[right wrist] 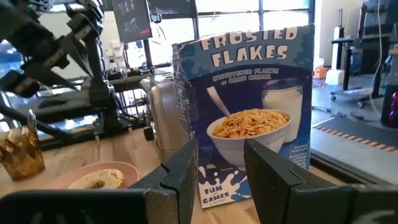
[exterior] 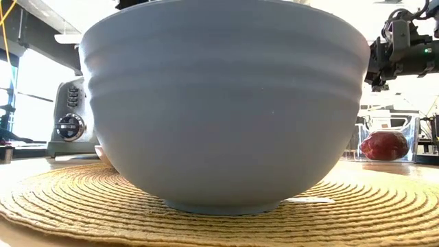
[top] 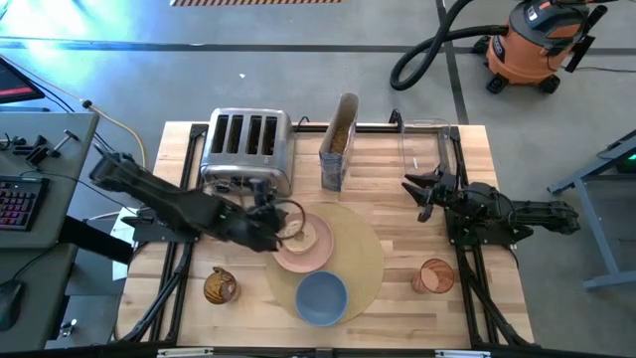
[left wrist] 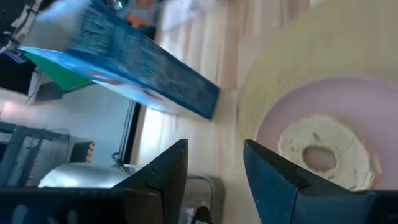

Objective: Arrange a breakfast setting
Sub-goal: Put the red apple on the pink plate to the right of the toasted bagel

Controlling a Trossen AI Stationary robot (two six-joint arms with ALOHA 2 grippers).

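- While the left gripper [top: 281,221] moves high above the pink plate [top: 304,249] at the centre of the high view, its fingers [left wrist: 163,176] stand apart with nothing between them; the bagel [top: 301,237] lies flat on the plate below, which looks like a release or an approach, and I cannot tell which.
- Right gripper [top: 419,191] waits at the right of the high view, raised over the table [top: 397,298], jaws part open and empty. Its wrist view faces the cereal box [right wrist: 249,112], so my guess is that cereal comes next.
- One round placemat [top: 363,264] sits at centre, serving as the base that gathers the setting.
- One plate rests on the mat's upper-left part; one blue bowl [top: 321,296] rests on its lower edge, near the plate, though contact between them is unclear.
- One bagel is in view, a single ring on the plate.
- One red fruit [exterior: 384,145] shows in the low view, inside a clear bin [top: 422,149] toward the upper right of the table, well apart from the mat and likely not yet placed.
- One cereal box stands upright beside the one toaster [top: 246,149], at the top of the table.
- Two cups are off the mat: an amber one [top: 221,286] at lower left, a pinkish one [top: 435,275] at lower right.
- No spoon that I can make out.
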